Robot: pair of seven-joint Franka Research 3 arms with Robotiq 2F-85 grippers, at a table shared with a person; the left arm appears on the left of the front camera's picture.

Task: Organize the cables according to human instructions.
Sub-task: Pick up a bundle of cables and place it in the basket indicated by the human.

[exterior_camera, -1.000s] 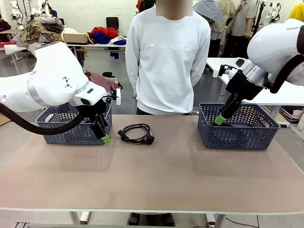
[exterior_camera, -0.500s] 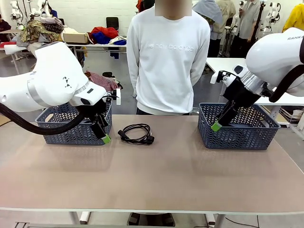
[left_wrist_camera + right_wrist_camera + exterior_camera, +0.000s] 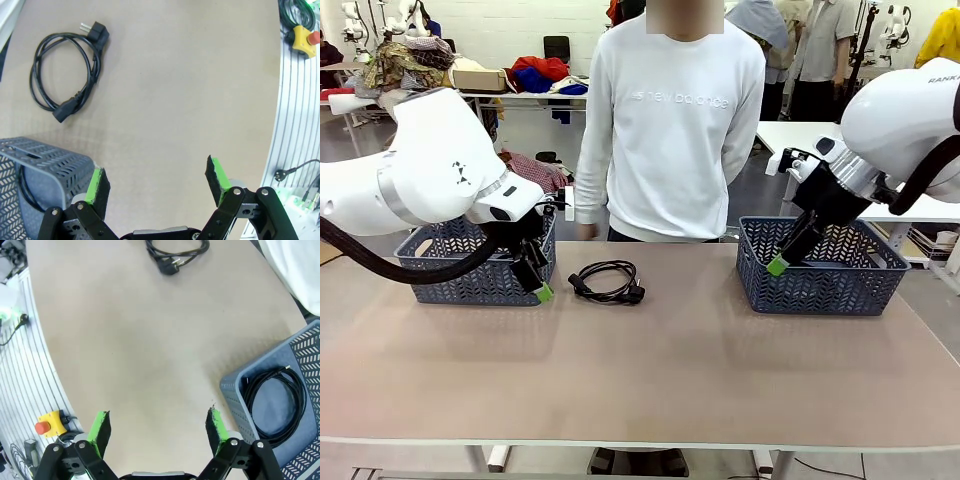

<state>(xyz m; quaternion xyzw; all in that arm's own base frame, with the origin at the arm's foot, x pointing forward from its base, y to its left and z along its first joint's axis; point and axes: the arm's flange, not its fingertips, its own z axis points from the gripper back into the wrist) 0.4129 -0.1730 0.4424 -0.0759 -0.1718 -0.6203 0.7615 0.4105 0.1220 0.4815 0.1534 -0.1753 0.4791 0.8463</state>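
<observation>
Two baskets, left [image 3: 470,268] and right [image 3: 820,270], are set at the table [image 3: 650,370] ends as sorting bins. One cable [image 3: 608,281] is left coiled between them, awaiting assignment. Another cable [image 3: 276,405] is seen in the right basket. Both the left fingers [image 3: 97,184] and the right fingers [image 3: 100,427] are spread, nothing held.

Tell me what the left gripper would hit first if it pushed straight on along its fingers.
Probably the bare table. The left gripper is open and empty, and its wrist view shows tabletop between the fingers. The basket sits off by one finger and the coiled cable lies farther off to the side; depth is uncertain.
</observation>
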